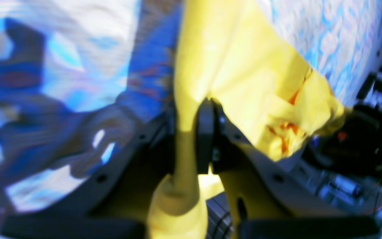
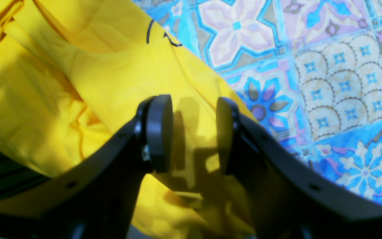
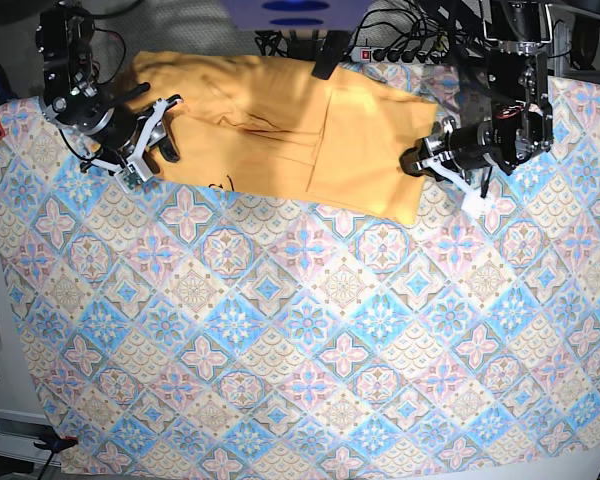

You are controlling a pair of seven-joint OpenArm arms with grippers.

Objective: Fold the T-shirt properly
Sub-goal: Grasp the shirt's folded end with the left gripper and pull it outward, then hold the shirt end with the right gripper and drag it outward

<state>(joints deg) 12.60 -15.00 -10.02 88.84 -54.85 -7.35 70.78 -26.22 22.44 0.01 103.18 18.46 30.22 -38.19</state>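
Lettering: black cursive strokes on the T-shirt (image 2: 111, 76), one small fragment showing near its edge in the right wrist view; too partial to read. In the base view, a tiny dark mark on the shirt's lower hem, unreadable. No other text, label, brand or number legible anywhere.

Blurring heavily across the left wrist view, washing out the T-shirt (image 1: 244, 66) and patterned cloth (image 1: 61, 66). Staying sharper in the right wrist view, casting hard finger shadows on yellow fabric. Lighting the base view evenly and brightly.
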